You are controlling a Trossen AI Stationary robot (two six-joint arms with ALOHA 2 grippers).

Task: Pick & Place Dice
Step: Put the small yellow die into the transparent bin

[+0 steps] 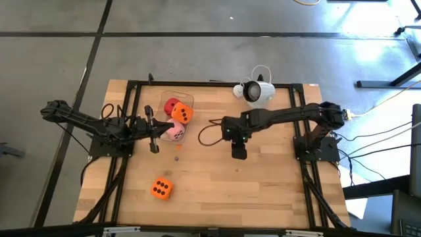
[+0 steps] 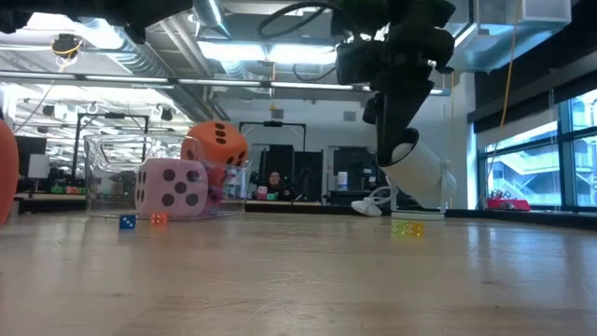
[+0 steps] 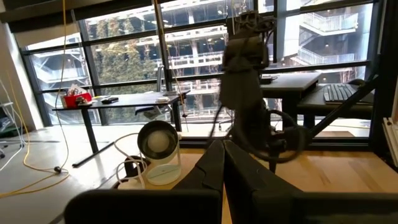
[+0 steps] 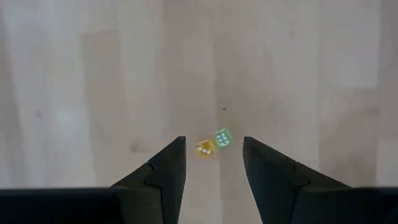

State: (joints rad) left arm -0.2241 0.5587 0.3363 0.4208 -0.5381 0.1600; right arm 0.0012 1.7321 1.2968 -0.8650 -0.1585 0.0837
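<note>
A red die [image 1: 170, 104] and an orange die [image 1: 183, 113] sit in a clear container [image 1: 164, 96] at the table's far left. A pink die [image 1: 175, 132] rests against the container's near side, with the orange die [image 2: 216, 145] showing above the pink one [image 2: 173, 187] in the low view. The second orange die [image 1: 161, 189] lies alone near the front edge. My left gripper [image 1: 158, 131] is shut [image 3: 222, 146], raised just left of the pink die and pointing level to the right. My right gripper [image 1: 238, 153] hangs open [image 4: 214, 140] over mid-table, pointing down.
Two tiny dice, yellow [image 4: 205, 149] and green [image 4: 222, 137], lie on the wood below my right gripper's open fingers. A tiny blue die [image 2: 127, 221] and a tiny orange one [image 2: 159, 218] lie near the pink die. A white camera [image 1: 255, 91] stands at the far edge.
</note>
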